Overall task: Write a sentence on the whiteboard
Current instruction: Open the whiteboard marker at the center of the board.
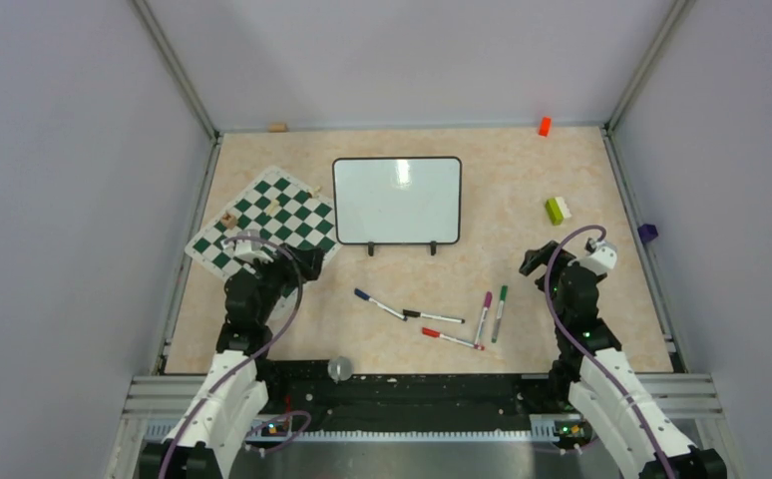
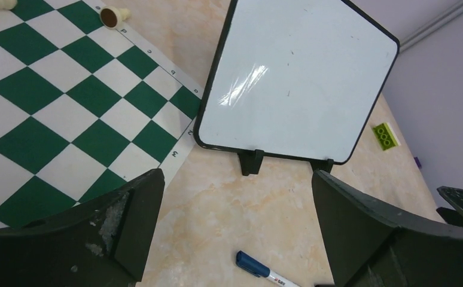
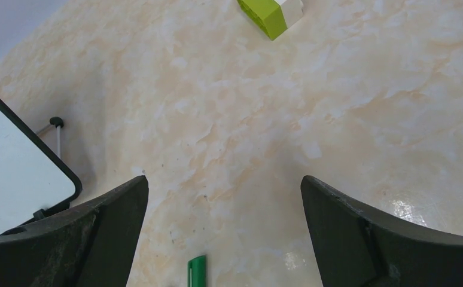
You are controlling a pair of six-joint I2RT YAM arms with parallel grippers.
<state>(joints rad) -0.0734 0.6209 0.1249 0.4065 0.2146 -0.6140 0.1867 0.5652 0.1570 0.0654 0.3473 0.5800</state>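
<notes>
I am seeing bright, even light coming from above. It is making a white shine near the top of the whiteboard (image 1: 396,200), and in the left wrist view that shine is showing as streaks. The desk (image 1: 522,289) is glowing softly, with two small glints in the right wrist view. Shadows are looking soft and short under the board's feet. The left pincer (image 2: 236,176) and right pincer (image 3: 223,179) are showing up dark, with little detail. Small things are looking tiny and a bit soft from the top.

I see the whiteboard (image 1: 396,200) standing on two black feet, mid desk (image 1: 522,299). Its glossy, black-framed white face carries only glare.
</notes>
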